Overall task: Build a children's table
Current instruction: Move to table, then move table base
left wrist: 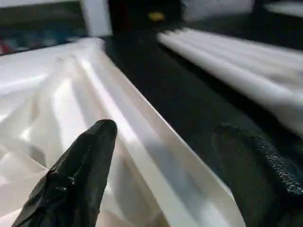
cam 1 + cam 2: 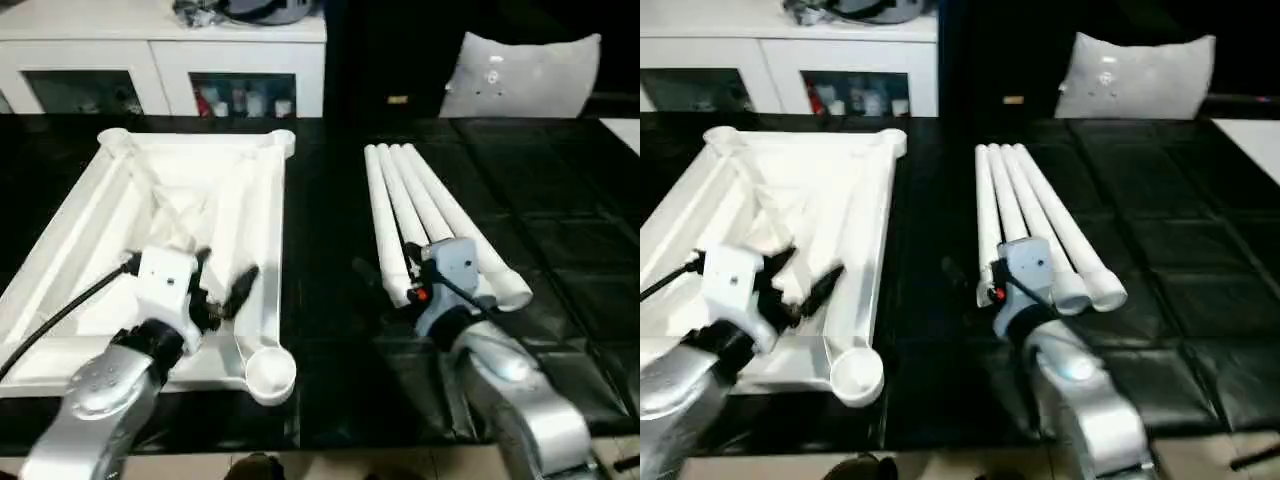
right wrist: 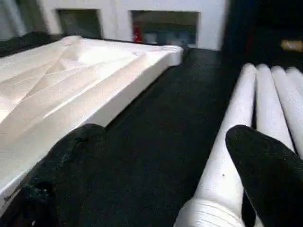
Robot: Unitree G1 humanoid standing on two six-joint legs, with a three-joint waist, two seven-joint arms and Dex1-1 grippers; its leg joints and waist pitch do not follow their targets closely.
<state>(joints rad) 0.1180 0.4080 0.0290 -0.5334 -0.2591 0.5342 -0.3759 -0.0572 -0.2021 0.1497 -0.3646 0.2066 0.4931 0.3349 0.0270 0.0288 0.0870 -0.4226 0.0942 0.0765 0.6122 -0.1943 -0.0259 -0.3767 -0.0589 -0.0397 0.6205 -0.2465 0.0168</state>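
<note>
Right claw open over legs; writing unreadable.

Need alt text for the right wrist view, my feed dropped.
The right gripper is open, its fingers straddling the nearest of four white legs lying side by side on the black surface. The upside-down white tabletop lies across a gap, with a white cabinet behind.

Dim room; overhead light. Soft glare patches on glossy black surface. White table top slightly overexposed, rib detail washed out. Head views mildly soft. Wrist views: near black fingers out of focus, legs blurred.
</note>
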